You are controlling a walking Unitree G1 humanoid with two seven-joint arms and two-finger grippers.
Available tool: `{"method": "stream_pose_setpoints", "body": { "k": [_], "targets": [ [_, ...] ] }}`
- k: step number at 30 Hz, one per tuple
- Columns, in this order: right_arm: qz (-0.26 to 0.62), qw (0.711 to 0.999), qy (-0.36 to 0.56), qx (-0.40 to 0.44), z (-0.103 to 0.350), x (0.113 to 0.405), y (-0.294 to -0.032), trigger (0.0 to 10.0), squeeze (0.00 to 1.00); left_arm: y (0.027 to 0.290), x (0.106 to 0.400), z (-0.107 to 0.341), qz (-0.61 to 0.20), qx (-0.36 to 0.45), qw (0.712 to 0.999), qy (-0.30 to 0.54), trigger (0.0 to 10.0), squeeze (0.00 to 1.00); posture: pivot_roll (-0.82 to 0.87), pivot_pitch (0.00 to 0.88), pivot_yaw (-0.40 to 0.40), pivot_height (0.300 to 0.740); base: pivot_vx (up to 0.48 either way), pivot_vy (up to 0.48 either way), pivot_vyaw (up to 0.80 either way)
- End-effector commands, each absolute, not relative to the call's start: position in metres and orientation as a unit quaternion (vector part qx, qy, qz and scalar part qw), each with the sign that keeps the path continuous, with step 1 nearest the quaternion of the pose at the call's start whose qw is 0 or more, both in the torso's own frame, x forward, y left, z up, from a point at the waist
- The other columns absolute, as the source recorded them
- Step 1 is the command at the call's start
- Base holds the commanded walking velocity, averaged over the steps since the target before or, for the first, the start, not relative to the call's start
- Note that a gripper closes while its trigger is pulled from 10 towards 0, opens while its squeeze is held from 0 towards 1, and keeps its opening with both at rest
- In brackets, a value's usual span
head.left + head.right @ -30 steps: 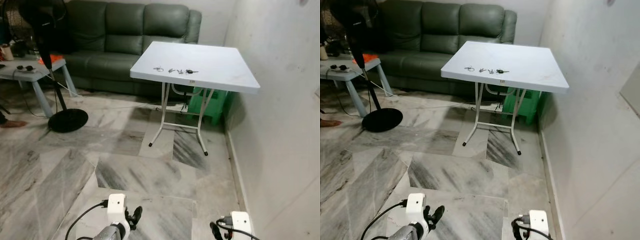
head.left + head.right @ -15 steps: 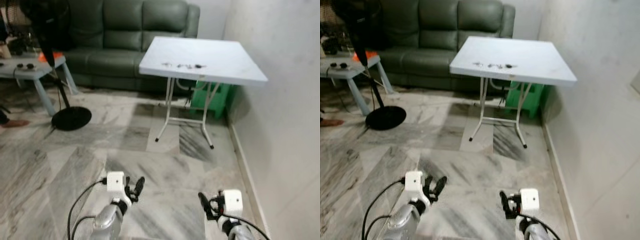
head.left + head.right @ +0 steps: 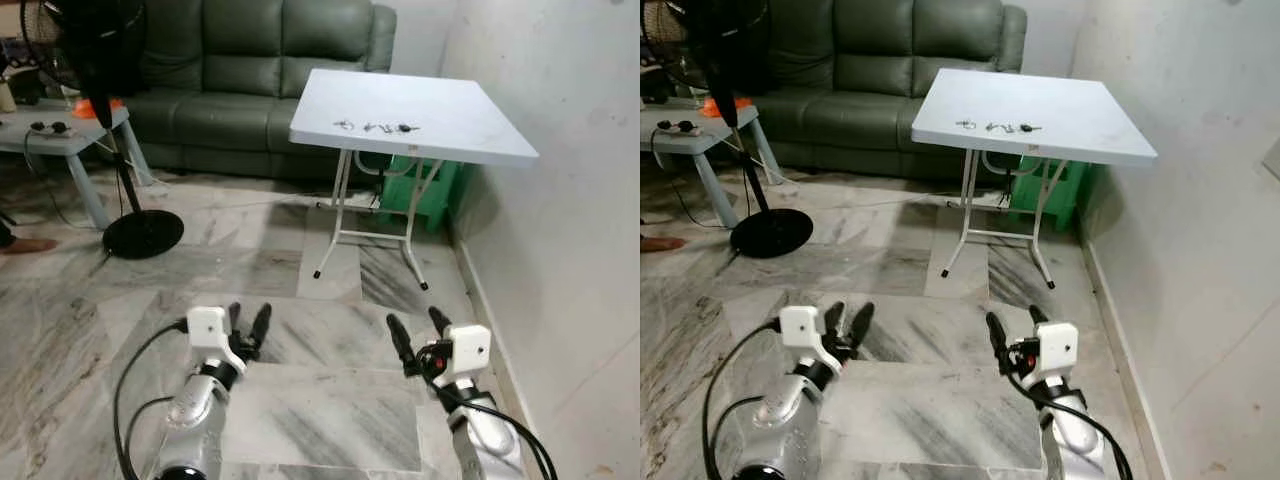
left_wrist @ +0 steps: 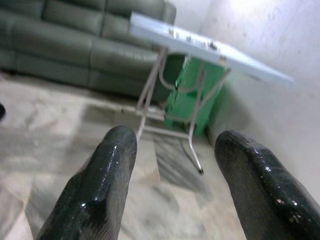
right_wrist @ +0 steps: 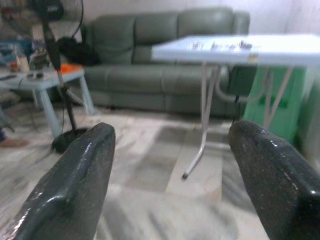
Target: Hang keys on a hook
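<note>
both arms have risen into view over the last second and the folding table has drawn a little nearer, so this reads as the approach, with nothing grasped yet. the left gripper and right gripper are held out at about the height of the tabletop, each with its two fingers spread apart and empty. the keys lie well ahead of both claws on the tabletop, in what look like three small clusters. no hook can be made out.

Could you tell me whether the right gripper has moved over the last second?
Yes. The right gripper has risen from the picture's bottom edge and now points, open, toward the white table.
</note>
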State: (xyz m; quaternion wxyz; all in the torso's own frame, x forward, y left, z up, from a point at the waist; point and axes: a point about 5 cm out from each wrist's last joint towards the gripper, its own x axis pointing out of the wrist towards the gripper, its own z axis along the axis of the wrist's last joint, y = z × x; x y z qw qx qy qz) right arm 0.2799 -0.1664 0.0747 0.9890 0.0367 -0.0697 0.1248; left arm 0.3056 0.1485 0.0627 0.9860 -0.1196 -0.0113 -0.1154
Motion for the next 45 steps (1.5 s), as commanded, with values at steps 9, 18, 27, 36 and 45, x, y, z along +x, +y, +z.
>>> {"method": "stream_pose_setpoints", "body": {
  "k": [9, 18, 27, 36, 45],
  "targets": [
    [0.146, 0.985, -0.096, 0.003, 0.107, 0.286, -0.181, 10.0, 0.0, 0.157, 0.318, 0.087, -0.144, -0.098, 0.985, -0.022, 10.0, 0.0, -0.05, 0.004, -0.043, 0.74, 0.0, 0.0, 0.0],
    [0.162, 0.98, -0.11, -0.027, 0.131, 0.284, -0.182, 10.0, 0.0, 0.16, 0.315, 0.109, -0.153, -0.081, 0.984, -0.044, 10.0, 0.0, -0.05, 0.0, -0.036, 0.74, 0.0, 0.0, 0.0],
    [0.148, 0.979, -0.133, -0.046, 0.143, 0.284, -0.187, 10.0, 0.0, 0.17, 0.314, 0.124, -0.125, -0.085, 0.985, -0.079, 10.0, 0.0, -0.05, 0.0, -0.031, 0.74, 0.0, 0.0, 0.0],
    [0.119, 0.984, -0.123, -0.049, 0.137, 0.282, -0.194, 10.0, 0.0, 0.179, 0.307, 0.118, -0.087, -0.095, 0.989, -0.076, 10.0, 0.0, -0.03, 0.0, -0.037, 0.74, 0.0, 0.0, 0.0],
    [0.121, 0.984, -0.124, -0.038, 0.139, 0.283, -0.189, 10.0, 0.0, 0.17, 0.308, 0.116, -0.101, -0.102, 0.987, -0.067, 10.0, 0.0, -0.03, 0.0, -0.04, 0.74, 0.0, 0.0, 0.0]
  ]
}}
